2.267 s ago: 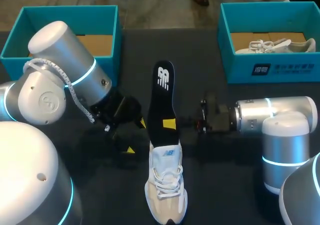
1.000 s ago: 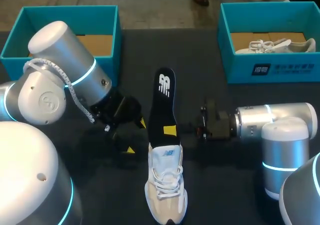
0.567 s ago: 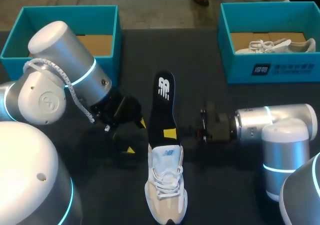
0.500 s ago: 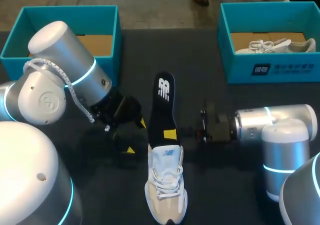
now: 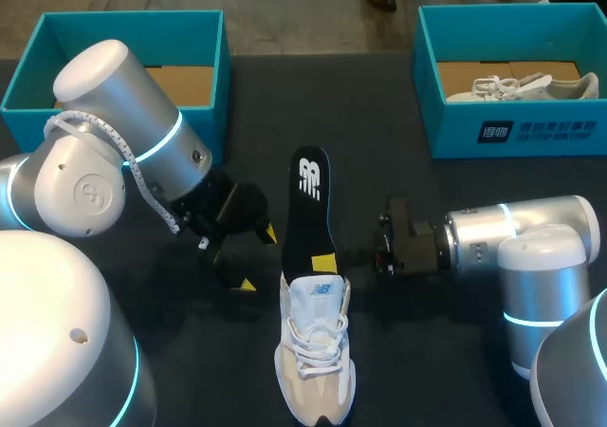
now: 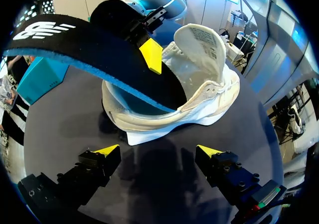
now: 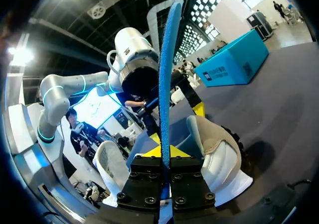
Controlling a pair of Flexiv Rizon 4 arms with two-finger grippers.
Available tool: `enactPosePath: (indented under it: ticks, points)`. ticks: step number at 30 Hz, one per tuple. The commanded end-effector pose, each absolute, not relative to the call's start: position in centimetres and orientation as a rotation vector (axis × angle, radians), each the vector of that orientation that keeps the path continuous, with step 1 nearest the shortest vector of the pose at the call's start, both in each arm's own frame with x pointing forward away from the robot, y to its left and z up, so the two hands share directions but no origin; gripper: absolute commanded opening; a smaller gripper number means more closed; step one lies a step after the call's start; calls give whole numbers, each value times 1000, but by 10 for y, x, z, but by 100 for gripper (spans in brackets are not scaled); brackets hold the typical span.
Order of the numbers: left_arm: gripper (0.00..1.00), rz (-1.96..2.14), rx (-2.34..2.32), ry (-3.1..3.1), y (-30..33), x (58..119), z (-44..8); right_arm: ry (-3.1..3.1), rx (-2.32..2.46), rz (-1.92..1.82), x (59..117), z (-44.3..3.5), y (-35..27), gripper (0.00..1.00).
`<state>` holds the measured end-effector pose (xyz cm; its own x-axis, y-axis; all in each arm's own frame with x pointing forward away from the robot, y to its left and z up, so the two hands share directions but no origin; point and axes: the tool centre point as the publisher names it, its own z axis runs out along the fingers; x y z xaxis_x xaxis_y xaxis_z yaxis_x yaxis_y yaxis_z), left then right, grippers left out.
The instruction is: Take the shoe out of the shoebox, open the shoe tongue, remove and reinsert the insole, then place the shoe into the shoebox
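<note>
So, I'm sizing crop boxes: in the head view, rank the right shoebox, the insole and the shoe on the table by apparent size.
1. right shoebox
2. shoe
3. insole, its near end hidden in the shoe

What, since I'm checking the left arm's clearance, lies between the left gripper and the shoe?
Nothing: the left wrist view shows only bare dark table between the open left gripper and the shoe.

- I count two shoeboxes: left shoebox (image 5: 133,38), right shoebox (image 5: 560,128).
- I see two shoes: table shoe (image 5: 315,351), boxed shoe (image 5: 522,87).
- One insole (image 5: 305,204).
- Two grippers: left gripper (image 6: 158,151), right gripper (image 7: 163,153).
</note>
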<state>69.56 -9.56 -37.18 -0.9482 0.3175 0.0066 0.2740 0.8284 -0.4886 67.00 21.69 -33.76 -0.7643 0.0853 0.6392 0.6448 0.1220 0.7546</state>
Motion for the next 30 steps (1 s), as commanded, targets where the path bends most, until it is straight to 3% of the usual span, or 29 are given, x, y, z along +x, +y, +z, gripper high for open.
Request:
enactPosePath:
  ticks: [1, 30]
  points:
    - [100, 757, -473, -2922, -96, 695, -372, -1964, -701, -1660, 669, -341, 217, 0]
    - [100, 757, -473, -2922, -96, 695, -372, -1960, -712, -1571, 645, -358, 221, 0]
